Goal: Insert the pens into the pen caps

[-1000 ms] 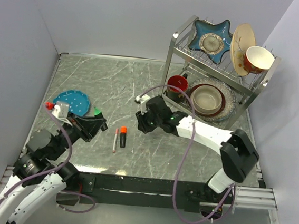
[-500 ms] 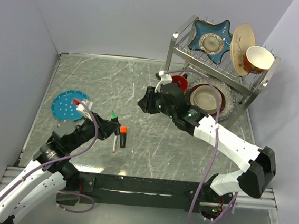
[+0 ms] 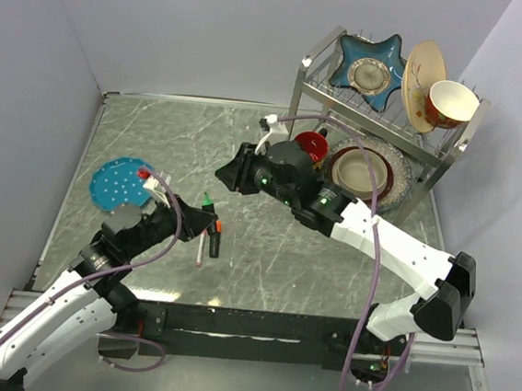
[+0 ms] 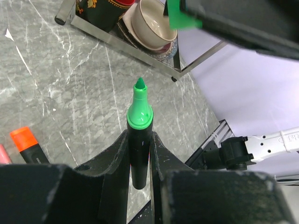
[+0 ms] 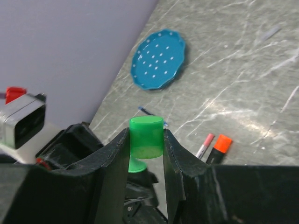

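Green-tipped stubby black marker (image 4: 139, 116) is clamped between the left gripper's (image 4: 139, 144) jaws, tip pointing outward, held above the grey marble counter (image 3: 183, 142). Small green plastic cap (image 5: 146, 137) sits pinched in the right gripper (image 5: 146, 133), near that tip but apart. Orange-tipped black marker (image 3: 214, 239) and thin white pen (image 3: 202, 245) lie side by side on the counter.

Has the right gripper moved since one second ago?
Yes. The right gripper, holding the green cap, went up and a little left: earlier it was right of the orange marker, now almost directly above it.
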You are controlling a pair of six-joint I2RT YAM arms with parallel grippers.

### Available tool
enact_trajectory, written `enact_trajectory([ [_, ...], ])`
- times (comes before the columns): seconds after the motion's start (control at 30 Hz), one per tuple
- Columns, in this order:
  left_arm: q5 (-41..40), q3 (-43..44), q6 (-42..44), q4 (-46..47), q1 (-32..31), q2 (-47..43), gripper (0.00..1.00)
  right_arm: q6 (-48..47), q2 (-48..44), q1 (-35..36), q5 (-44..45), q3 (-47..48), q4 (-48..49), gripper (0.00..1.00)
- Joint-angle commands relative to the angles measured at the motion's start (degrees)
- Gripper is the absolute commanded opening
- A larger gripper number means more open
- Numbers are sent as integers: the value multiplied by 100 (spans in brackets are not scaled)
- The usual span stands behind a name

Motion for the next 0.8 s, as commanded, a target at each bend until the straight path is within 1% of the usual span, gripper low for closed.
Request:
enact_trajectory([
  [0.0, 163, 1, 48, 482, -2, 39, 1, 48, 136, 192, 240, 323, 206, 0],
  [0.53, 180, -8, 83, 491, -10, 83, 1, -30, 488, 517, 442, 403, 329, 0],
  [0.73, 172, -8, 56, 492, -2, 118, 1, -48, 357, 693, 582, 131, 426, 0],
  [0.77, 163, 0, 56, 483, -2, 118, 1, -83, 339, 737, 730, 113, 400, 0],
])
